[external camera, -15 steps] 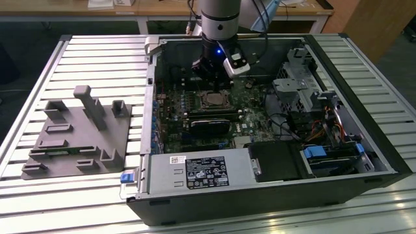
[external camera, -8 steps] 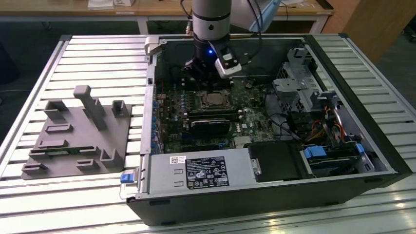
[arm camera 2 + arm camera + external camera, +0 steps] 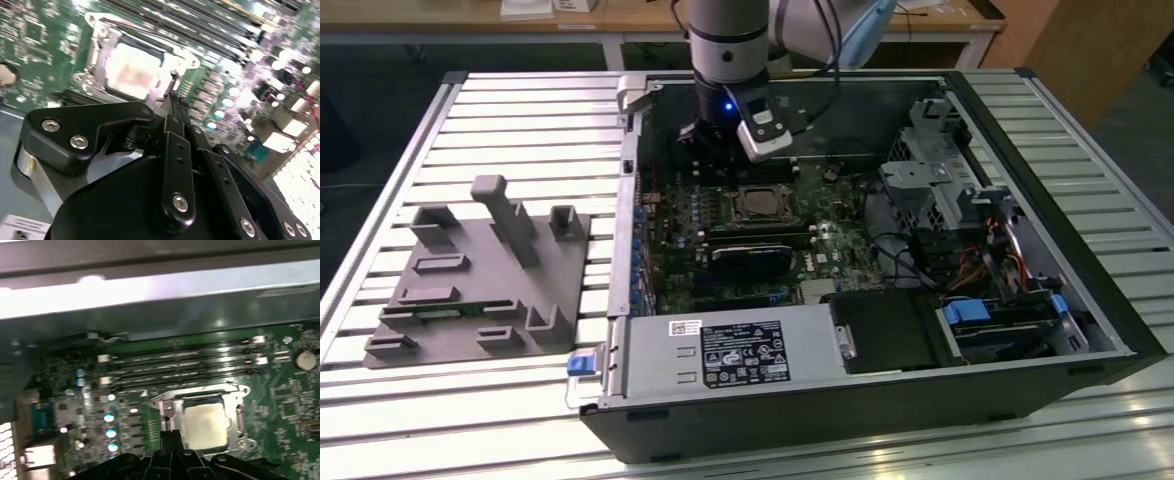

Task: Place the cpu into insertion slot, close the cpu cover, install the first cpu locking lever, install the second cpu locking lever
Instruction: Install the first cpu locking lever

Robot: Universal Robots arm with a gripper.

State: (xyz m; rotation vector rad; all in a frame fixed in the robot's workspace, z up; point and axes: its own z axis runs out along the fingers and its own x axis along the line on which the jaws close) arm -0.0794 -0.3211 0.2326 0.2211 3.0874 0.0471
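In the second wrist view, the gripper (image 3: 176,100) is hovering w/ fingers (image 3: 172,125) pressed together, nothing btwn them, tips just beside the insertion slot (image 3: 86,80). The cpu (image 3: 132,72) is sitting in that slot, w/ the cpu cover (image 3: 97,55) lying around it. The first wrist view is adding the memory slots (image 3: 185,365) beyond. The exterior view is showing the open PC case (image 3: 854,400) holding the motherboard (image 3: 854,200), w/ the arm (image 3: 727,40) reaching in. A grey fixture (image 3: 467,290) is lying outside it on the slatted table (image 3: 520,100).
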